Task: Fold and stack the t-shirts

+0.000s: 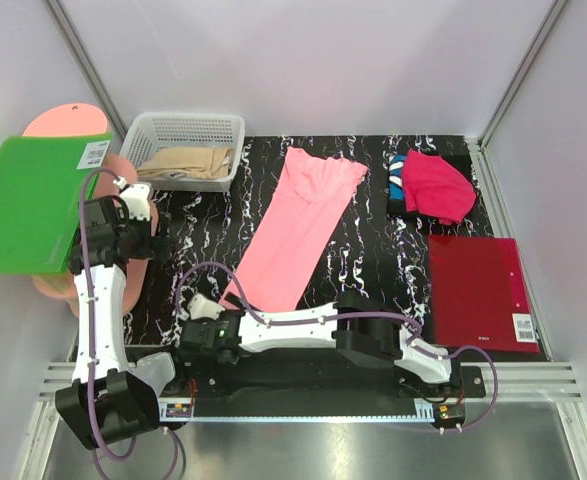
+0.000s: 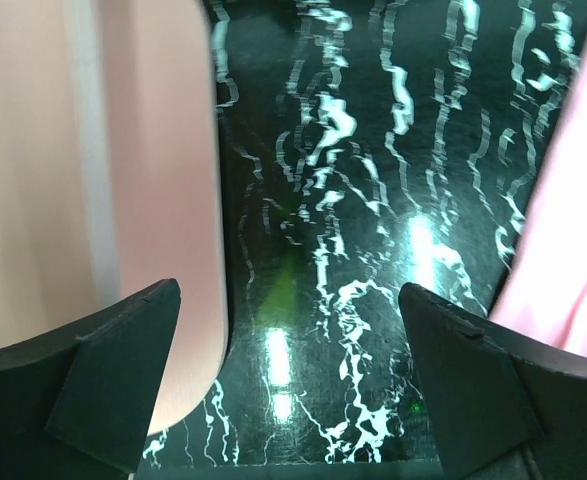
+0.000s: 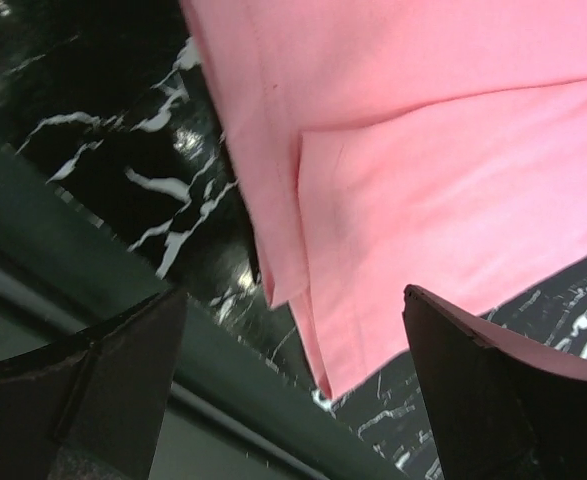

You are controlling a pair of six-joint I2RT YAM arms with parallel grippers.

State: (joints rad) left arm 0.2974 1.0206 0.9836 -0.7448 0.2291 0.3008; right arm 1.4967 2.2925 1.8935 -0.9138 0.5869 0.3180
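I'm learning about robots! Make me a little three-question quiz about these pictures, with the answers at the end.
1. True or false: the left end effector and the right end effector are both shut.
2. Which lies nearest the right end effector? A white basket, B salmon-pink t-shirt, C green board.
3. What colour is the t-shirt on top of the pile beyond the dark-red board?
Key: 1 false, both are open; 2 B; 3 the magenta t-shirt.

The marbled table (image 1: 373, 250) bears a pink t-shirt (image 1: 298, 225), white basket (image 1: 185, 119), dark-red board (image 1: 476, 290), shirt stack (image 1: 438, 188).
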